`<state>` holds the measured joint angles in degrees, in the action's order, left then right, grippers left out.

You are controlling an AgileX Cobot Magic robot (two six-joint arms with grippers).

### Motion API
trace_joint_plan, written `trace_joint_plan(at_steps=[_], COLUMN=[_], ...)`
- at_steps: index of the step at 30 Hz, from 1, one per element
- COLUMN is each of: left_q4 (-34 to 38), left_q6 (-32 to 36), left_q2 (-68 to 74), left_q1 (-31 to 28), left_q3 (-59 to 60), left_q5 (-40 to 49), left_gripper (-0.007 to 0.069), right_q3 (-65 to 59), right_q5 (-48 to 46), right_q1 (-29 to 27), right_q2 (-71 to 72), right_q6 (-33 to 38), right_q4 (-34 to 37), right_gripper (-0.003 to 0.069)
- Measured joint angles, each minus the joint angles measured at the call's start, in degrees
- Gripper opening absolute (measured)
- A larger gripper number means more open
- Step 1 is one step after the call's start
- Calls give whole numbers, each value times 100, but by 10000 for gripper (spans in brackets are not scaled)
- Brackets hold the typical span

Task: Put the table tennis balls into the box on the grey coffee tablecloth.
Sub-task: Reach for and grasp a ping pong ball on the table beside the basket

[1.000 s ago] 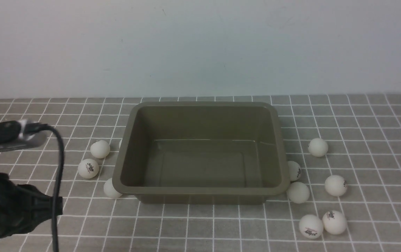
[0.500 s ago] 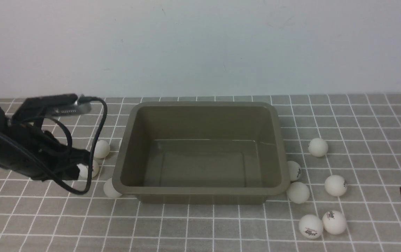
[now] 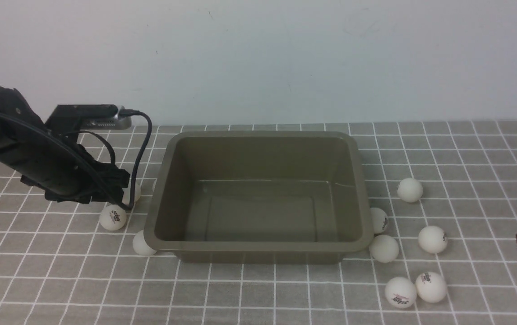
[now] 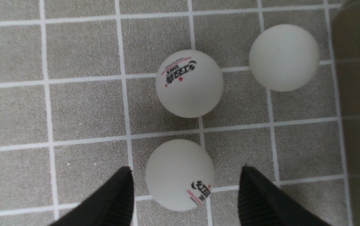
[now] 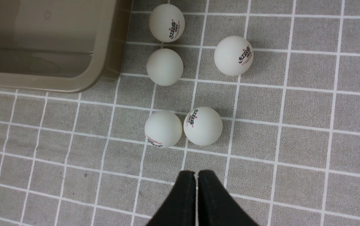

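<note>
Jaws wide apart on the left gripper, shut a few seconds ago and hanging low, well short of any ball; since swung in and opened over the cluster beside the box. Nothing held yet: one logo ball between the black ribbed fingers, a strip of cloth bare on either side. First pick lined up, by this reading, with only the last drop and the squeeze to come. Just ahead of the tips, a second logo ball; further ahead and off to one side, a plain ball near the wall of the box. Both close enough to be nudged.

Jaws pressed flat together on the right gripper, empty, newly arrived on the box's other side. Ahead of its tips, a touching pair of balls; three more beyond, toward the box corner.

Balls matte, white, hard-shelled, fully round, likely quick to roll. Grey coffee tablecloth a nubbly woven fabric, thin white grid. Box olive-brown glossy plastic, rounded corners, flared rim, sloping walls, nothing inside yet.
</note>
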<state>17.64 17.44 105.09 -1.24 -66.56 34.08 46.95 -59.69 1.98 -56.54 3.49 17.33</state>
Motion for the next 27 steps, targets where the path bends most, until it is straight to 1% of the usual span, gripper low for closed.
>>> trace_joint_plan(at_steps=[2, 3, 7, 10, 12, 13, 16, 19, 21, 24, 25, 27], left_q4=[0, -5, -5, -5, -12, -32, -192, -462, -545, -469, -380, -195], left_q6=[0, 0, 0, 0, 0, 0, -5, -71, -180, -242, -229, -191], left_q2=[214, 289, 562, 692, 723, 723, 637, 349, -8, -580, -787, -993], left_q1=[0, 0, 0, 0, 0, 0, 0, 0, 0, 58, 162, 392], left_q3=[-32, -36, -47, -47, -47, -51, -51, -51, -51, -142, -220, -387], left_q5=[0, 0, -62, -146, -174, -167, 39, 495, 784, 1031, 1093, 1139], left_gripper=[507, 519, 517, 460, 357, 343, 346, 346, 346, 346, 346, 346], right_q3=[0, 0, 5, 11, 11, 11, 11, 11, 11, -10, -49, -74], right_q5=[0, 0, 0, 3, 10, 14, 24, 42, 48, 152, 288, 456], right_q1=[0, 0, 0, 0, 0, 0, 0, 5, 11, 62, 167, 330], right_q2=[0, 0, 0, -65, -164, -248, -499, -760, -971, -1263, -1416, -1619], right_q6=[0, 0, 0, -6, -92, -141, -211, -225, -227, -131, -118, -106], right_q4=[0, 0, -10, -129, -266, -363, -587, -677, -594, -484, -497, -546], right_gripper=[0, 0, 0, 5, 11, 16, 38, 80, 127, 208, 252, 308])
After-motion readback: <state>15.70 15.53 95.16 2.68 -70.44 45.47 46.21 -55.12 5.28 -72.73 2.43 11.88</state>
